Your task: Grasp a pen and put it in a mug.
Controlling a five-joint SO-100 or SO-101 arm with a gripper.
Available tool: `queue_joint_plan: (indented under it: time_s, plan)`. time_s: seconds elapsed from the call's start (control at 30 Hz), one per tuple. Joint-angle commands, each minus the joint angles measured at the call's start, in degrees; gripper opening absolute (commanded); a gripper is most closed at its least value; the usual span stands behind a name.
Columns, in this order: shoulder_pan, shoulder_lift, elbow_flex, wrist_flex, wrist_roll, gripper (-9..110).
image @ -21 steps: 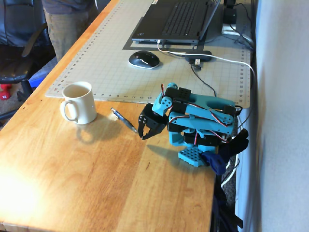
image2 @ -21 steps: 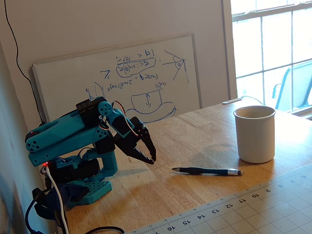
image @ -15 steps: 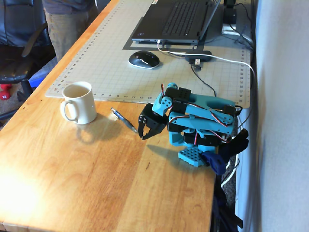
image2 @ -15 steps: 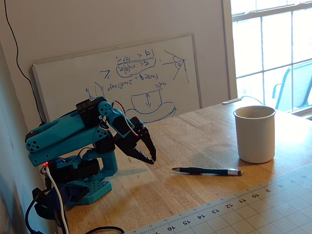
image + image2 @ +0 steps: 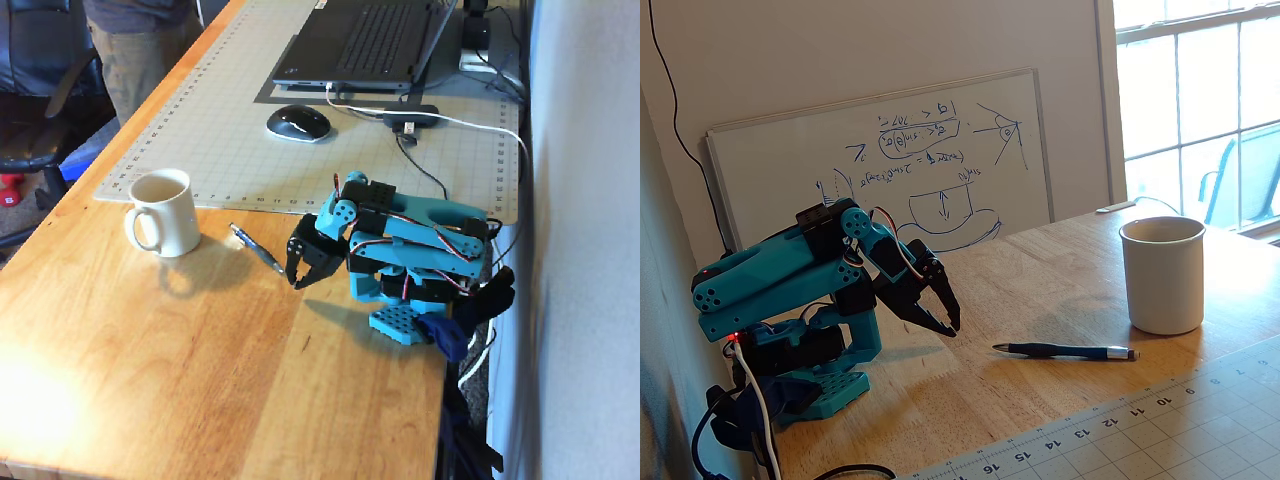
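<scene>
The dark pen (image 5: 257, 248) lies flat on the wooden table between the mug and the gripper; in the other fixed view the pen (image 5: 1065, 351) shows a blue section and a silvery end toward the mug. The cream-white mug (image 5: 162, 212) stands upright and empty-looking, also seen in the other fixed view (image 5: 1163, 275). My gripper (image 5: 297, 278) points down at the table on the folded teal arm, a short way from the pen's near end and not touching it. Its jaws look closed and empty in both fixed views (image 5: 948, 324).
A gridded cutting mat (image 5: 220, 130) carries a laptop (image 5: 365, 40), a mouse (image 5: 298, 122) and cables. A whiteboard (image 5: 890, 160) leans on the wall behind the arm. A person (image 5: 135, 50) and a chair stand at the table's far left edge.
</scene>
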Motion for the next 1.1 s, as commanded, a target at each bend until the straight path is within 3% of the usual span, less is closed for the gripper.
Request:
queue_joint_plan:
  time_s: [0.0, 0.3, 0.57, 1.07]
  plan:
    - [-1.41, 1.41, -0.79, 0.18, 0.18, 0]
    - [-10.90, 1.41, -0.79, 0.18, 0.35, 0]
    - [-5.36, -7.91, -9.40, -0.53, 2.11, 0]
    - [4.75, -43.24, -38.06, -17.05, 47.46, 0]
